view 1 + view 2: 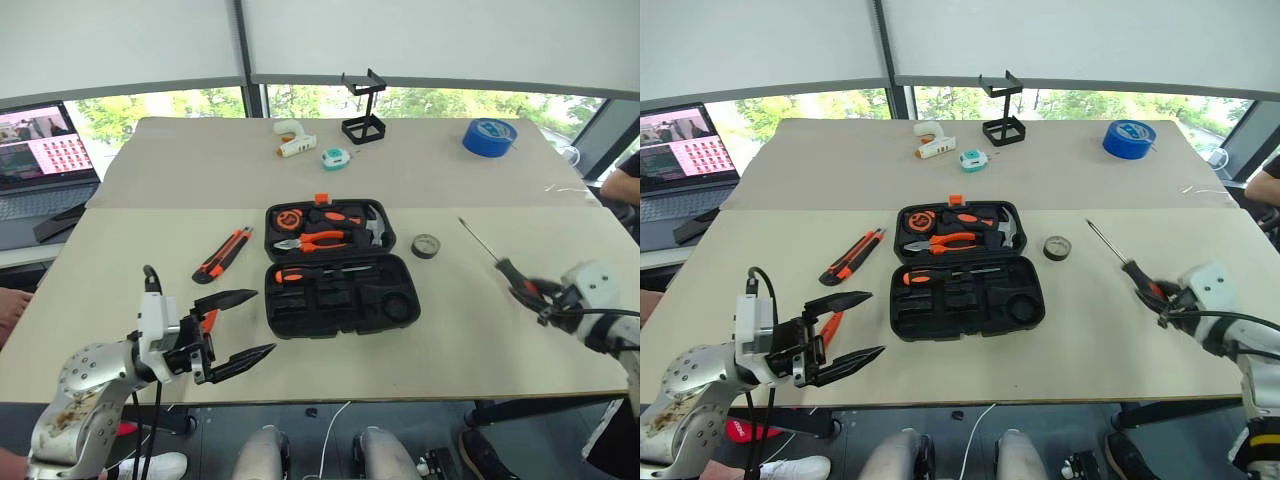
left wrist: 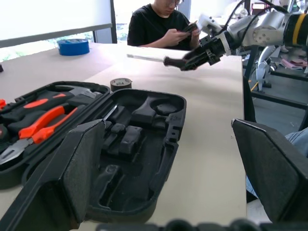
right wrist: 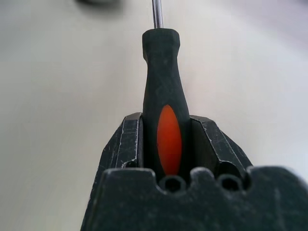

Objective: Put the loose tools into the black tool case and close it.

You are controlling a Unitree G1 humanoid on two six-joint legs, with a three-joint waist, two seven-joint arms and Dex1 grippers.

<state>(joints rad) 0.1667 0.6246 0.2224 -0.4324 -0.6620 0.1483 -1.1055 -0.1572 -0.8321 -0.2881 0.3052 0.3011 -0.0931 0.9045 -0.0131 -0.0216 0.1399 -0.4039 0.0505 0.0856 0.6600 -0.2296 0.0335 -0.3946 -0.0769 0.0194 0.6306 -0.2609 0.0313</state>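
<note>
Head views: the black tool case (image 1: 340,268) lies open at the centre of the tabletop (image 1: 470,340), pliers and other tools seated in its far half. The utility knife (image 1: 223,254) rests just left of the case; the small dark tape roll (image 1: 426,245) sits just right of it. The left gripper (image 1: 243,325) hovers at the near left edge, fingers spread wide and empty, with an orange tool partly hidden behind them, apparently a screwdriver. The right gripper (image 1: 533,292) is closed on the handle of a black-and-orange screwdriver (image 1: 492,256), shaft pointing away towards the far side. Left wrist view: the open case (image 2: 120,144) lies ahead, tape roll (image 2: 121,84) beyond it, screwdriver (image 2: 159,59) held clear of the tabletop. Right wrist view: both fingers (image 3: 130,144) clamp the screwdriver handle (image 3: 166,115).
</note>
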